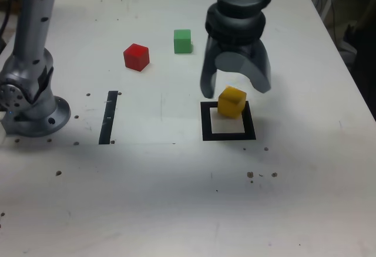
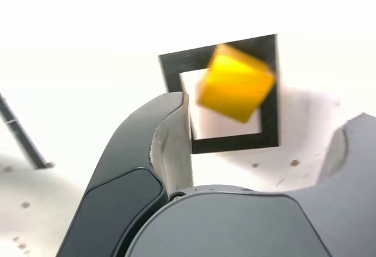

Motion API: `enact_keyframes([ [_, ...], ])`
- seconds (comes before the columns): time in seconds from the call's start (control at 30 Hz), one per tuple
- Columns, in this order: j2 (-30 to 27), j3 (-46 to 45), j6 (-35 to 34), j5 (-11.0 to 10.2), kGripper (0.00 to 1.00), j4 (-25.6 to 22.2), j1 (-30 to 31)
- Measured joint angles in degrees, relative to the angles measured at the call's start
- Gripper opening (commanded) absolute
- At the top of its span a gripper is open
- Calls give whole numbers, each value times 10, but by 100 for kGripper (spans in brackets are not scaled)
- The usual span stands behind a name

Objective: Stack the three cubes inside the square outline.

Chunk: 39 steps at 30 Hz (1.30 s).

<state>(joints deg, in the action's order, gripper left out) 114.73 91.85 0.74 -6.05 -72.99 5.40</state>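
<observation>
White surface [image 1: 176,198], black strip [image 1: 108,117] centre left, red cube [image 1: 136,57] and green cube [image 1: 183,41] upper middle, end effector [image 1: 236,88] jaws wide, empty, above yellow cube [image 1: 231,102], tilted, on square outline [image 1: 205,122], centre right

Wrist view overexposed, table [image 2: 88,22] blown white, yellow cube [image 2: 235,84] motion-blurred; exterior view soft, with dim foreground shadow
</observation>
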Motion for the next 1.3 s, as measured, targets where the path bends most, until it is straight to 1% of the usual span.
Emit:
enact_keyframes([
  [0.17,-27,-4,-5,-4,100,-35,0],
  [0.27,-30,-18,-6,-2,100,-41,-6],
  [0.33,-33,-46,-5,4,100,-42,-25],
  [0.43,-41,-108,3,13,100,-37,-80],
  [0.5,-50,-140,8,13,100,-32,-105],
  [0.57,-62,-154,13,11,100,-26,-116],
  [0.63,-86,-181,19,-1,100,-19,-135],
  [0.73,-131,-196,28,-32,100,-14,-149],
  [0.8,-159,-202,41,-48,100,-13,-154],
  [0.97,-228,-250,108,-80,100,-12,-212],
  [1.07,-230,-294,164,-99,100,8,-263],
  [1.17,-228,-325,210,-115,100,42,-300],
  [1.3,-214,-353,248,-137,100,87,-320],
])
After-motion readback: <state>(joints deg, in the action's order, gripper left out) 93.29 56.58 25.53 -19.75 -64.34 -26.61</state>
